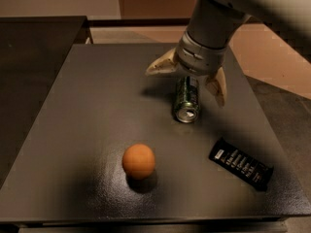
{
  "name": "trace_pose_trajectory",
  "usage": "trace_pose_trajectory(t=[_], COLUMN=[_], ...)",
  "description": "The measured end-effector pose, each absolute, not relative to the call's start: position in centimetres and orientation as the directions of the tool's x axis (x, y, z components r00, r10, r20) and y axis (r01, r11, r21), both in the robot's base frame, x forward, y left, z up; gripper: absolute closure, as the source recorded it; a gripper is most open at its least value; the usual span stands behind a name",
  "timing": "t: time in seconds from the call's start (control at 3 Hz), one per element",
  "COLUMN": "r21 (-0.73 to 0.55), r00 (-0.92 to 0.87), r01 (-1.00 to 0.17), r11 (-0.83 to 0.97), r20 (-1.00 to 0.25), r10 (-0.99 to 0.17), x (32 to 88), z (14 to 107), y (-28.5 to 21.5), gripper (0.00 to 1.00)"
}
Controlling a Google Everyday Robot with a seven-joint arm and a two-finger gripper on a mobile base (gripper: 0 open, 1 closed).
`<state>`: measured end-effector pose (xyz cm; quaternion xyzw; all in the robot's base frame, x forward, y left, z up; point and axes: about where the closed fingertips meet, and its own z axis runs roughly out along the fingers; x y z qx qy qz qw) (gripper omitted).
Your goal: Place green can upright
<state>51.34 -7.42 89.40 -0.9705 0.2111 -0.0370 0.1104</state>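
The green can (186, 101) lies on its side on the dark table (97, 106), its silver end with the pull tab facing the front. My gripper (187, 81) hangs just above the can's far end. It is open, with one pale finger (163, 67) spread to the left and the other finger (218, 87) to the right of the can. The jaws straddle the can without touching it. The can's far end shows just below the arm's wrist.
An orange ball (138, 160) sits at the front centre. A flat black snack bar wrapper (241, 163) lies at the front right. The table's right edge runs close to the wrapper. A darker counter (34, 42) stands at the left.
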Motion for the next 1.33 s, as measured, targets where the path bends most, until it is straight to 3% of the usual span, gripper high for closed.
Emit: trace_pose_trajectory(t=[0.33, 1.0, 1.33], r21=[-0.151, -0.053, -0.037], r00=[0.954, 0.975, 0.975], r01=[-0.267, -0.169, -0.178], r11=[-0.952, -0.984, -0.983], r20=[0.101, 0.135, 0.125], r10=[-0.283, -0.174, -0.182], x=[52.0, 52.7, 52.9], z=[87.7, 85.6, 84.8], y=[-7.6, -8.2, -8.4], gripper=[0.0, 0.0, 0.18])
